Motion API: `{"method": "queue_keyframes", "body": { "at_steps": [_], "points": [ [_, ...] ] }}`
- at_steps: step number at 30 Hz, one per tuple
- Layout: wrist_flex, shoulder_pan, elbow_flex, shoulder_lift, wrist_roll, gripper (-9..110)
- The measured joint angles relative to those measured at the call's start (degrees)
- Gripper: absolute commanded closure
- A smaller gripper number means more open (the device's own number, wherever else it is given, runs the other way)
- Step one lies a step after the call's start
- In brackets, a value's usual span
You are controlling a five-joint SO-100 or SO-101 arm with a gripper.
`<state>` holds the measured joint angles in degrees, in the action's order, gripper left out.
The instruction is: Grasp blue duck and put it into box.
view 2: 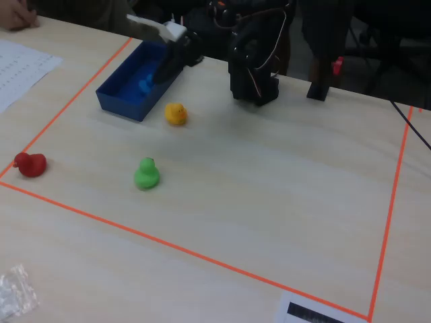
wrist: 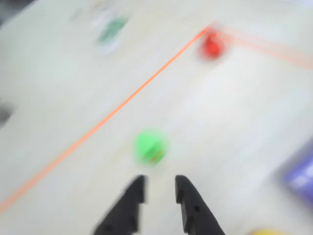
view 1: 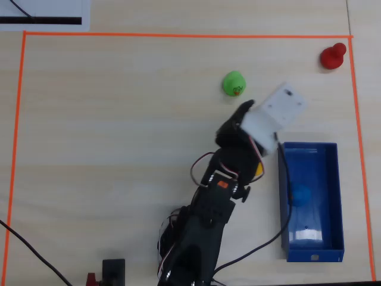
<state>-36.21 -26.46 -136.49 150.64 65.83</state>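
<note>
The blue duck [view 1: 300, 194] is already lying inside the blue box [view 1: 332, 196], about at the middle of its floor, so the task is looking nearly finished. The claw [wrist: 160, 191] is hanging empty above the worktop [view 1: 119, 119], with its two fingers a little apart and holding nothing.

The danger now is coming from the arm itself. The green duck [wrist: 151, 147] is sitting just ahead of the fingertips in the wrist view, and the yellow duck [view 2: 176, 113] is standing near the box wall, partly under the arm. A low or careless sweep could be pushing either duck, or knocking the box.

The blue duck is showing only as a rounded blob, so I cannot tell its facing or long axis.
</note>
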Motion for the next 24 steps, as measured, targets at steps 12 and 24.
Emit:
{"method": "queue_keyframes", "body": {
  "at_steps": [12, 24],
  "points": [
    [-11.9, 28.7, -32.4, 29.3, -2.8, 101],
    [-36.3, 33.6, -42.0, 38.9, 1.8, 101]
  ]
}}
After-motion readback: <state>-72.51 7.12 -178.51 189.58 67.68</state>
